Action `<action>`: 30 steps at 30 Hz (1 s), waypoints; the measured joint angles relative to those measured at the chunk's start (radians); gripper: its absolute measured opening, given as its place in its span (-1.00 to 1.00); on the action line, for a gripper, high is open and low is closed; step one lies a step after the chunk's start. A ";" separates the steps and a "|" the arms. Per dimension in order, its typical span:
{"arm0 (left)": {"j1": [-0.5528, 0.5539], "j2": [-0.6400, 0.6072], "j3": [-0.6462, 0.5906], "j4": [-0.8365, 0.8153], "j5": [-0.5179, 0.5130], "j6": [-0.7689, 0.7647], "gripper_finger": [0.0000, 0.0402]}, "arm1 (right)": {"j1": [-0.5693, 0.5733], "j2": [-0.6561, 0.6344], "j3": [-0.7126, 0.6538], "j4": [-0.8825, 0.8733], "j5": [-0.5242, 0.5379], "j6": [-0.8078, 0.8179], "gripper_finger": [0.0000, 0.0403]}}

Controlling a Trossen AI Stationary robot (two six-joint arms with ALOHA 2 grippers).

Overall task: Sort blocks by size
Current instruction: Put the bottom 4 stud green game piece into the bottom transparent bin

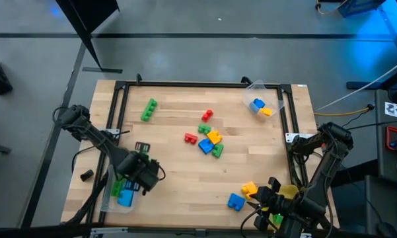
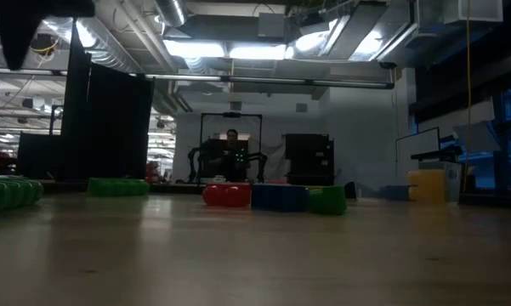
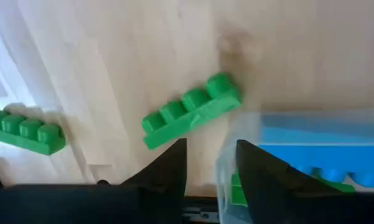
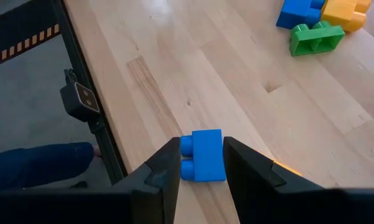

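Note:
My left gripper (image 3: 208,165) is open and empty at the near left, over a clear tray (image 1: 112,198) that holds a long blue brick (image 3: 311,146). A long green brick (image 3: 190,112) lies on the wood just beyond the fingertips, and another (image 3: 25,130) lies farther off. My right gripper (image 4: 202,146) is at the near right, part open above a small blue brick (image 1: 236,201); a yellow brick (image 1: 249,190) lies beside it. Loose bricks (image 1: 210,140) sit mid-table, with a red one (image 1: 207,115) and a long green one (image 1: 148,109) farther back. My right gripper holds nothing between its two fingers. The fingers come in high from the table's right side. The small blue brick sits studs sideways below the fingertips, and its underside looks to be on the wood.
A clear tray (image 1: 251,92) at the far right holds a blue and a yellow brick. A yellow tray (image 1: 289,192) sits under the right arm. A black frame (image 1: 205,84) rims the table. The low view shows bricks in a row (image 2: 279,197) and a person far behind.

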 joint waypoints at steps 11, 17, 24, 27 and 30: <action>0.113 0.038 -0.099 -0.039 0.004 0.489 -0.10 | 0.000 0.000 0.000 -0.001 -0.001 0.000 -0.39; 0.150 0.039 -0.239 -0.026 0.008 0.723 -0.09 | 0.000 0.000 0.000 -0.001 -0.002 0.000 -0.39; 0.214 0.039 -0.325 0.032 0.008 0.920 -0.09 | 0.000 0.000 0.000 -0.001 -0.002 0.000 -0.39; 0.245 0.039 -0.355 0.090 0.008 0.969 -0.09 | 0.000 0.000 0.000 -0.001 -0.002 0.000 -0.39; 0.272 0.039 -0.379 0.146 0.009 0.998 -0.09 | 0.000 0.000 0.000 -0.002 -0.001 0.000 -0.39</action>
